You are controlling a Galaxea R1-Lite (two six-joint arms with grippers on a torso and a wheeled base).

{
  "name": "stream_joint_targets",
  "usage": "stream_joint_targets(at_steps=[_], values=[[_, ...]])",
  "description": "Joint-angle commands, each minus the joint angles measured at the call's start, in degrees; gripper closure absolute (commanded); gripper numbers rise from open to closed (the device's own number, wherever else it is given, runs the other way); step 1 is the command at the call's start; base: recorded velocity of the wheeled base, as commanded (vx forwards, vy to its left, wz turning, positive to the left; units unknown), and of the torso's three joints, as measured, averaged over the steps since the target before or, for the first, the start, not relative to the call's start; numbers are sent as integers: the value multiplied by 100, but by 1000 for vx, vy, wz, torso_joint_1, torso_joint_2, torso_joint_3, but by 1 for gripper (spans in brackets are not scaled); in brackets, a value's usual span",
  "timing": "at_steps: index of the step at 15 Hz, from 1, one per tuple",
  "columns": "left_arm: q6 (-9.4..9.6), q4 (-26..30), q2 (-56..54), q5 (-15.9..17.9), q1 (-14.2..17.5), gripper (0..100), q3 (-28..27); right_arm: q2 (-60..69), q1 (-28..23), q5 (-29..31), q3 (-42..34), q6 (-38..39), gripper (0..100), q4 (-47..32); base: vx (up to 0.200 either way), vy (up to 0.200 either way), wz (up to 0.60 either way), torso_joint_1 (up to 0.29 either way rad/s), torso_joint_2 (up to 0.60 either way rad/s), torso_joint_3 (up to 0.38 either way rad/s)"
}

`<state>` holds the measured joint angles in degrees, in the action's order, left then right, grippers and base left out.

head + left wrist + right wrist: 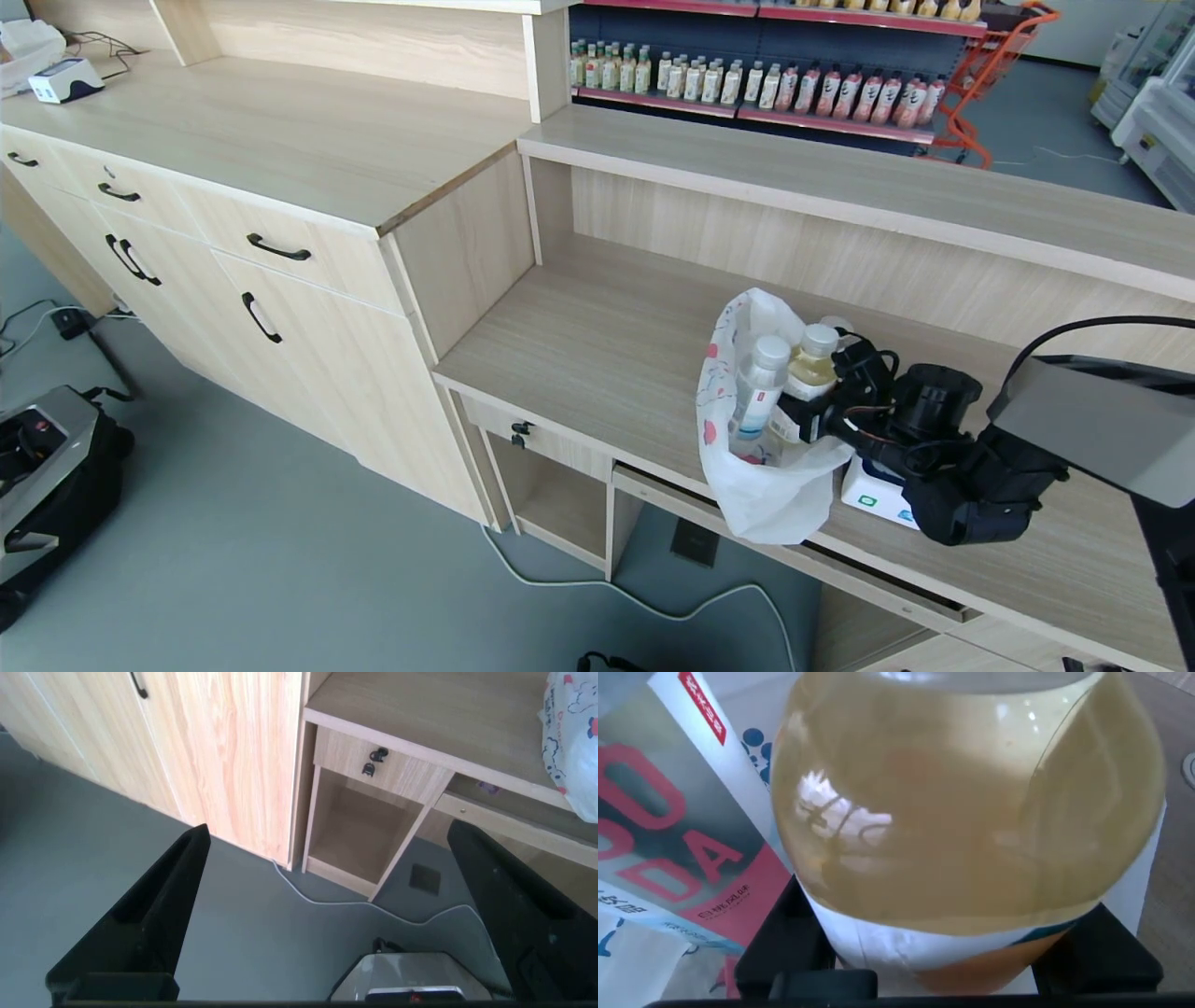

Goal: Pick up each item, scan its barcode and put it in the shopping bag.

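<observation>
Right gripper, at about four o'clock in the head view, reached into the open mouth of a white shopping bag and pinched a bottle of yellow liquid with a white cap. Just beside that bottle, toward nine o'clock, a clear bottle with a red label stood upright inside the same bag. The bag sat near the front edge of a low wooden desk. A small white box lay on the desk just beside the bag, under the gripper. At ten o'clock ran a taller counter with dark drawer handles, and at one o'clock a store shelf held rows of bottles.

From the left wrist, the left gripper hung above the grey floor, its two dark fingers spread wide and holding nothing, near the desk's open cubby.

From the right wrist, the yellow bottle sat pressed between both dark fingers, touching the red label of its neighbour.
</observation>
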<state>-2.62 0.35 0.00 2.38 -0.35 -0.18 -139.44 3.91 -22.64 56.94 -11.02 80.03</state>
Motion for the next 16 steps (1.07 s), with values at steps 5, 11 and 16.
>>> stream_joint_targets(at_steps=[5,11,16], values=[[-2,0,0,0,0,0,1,672,-5,-4,-140,188,0,-295,0,0,0,0,0,0],[-2,0,0,0,0,0,1,2509,-92,-48,-676,276,0,-1394,0,0,0,0,0,0],[-2,0,0,0,0,0,1,3889,-567,-30,-1766,-348,0,-1543,0,0,0,0,0,0]])
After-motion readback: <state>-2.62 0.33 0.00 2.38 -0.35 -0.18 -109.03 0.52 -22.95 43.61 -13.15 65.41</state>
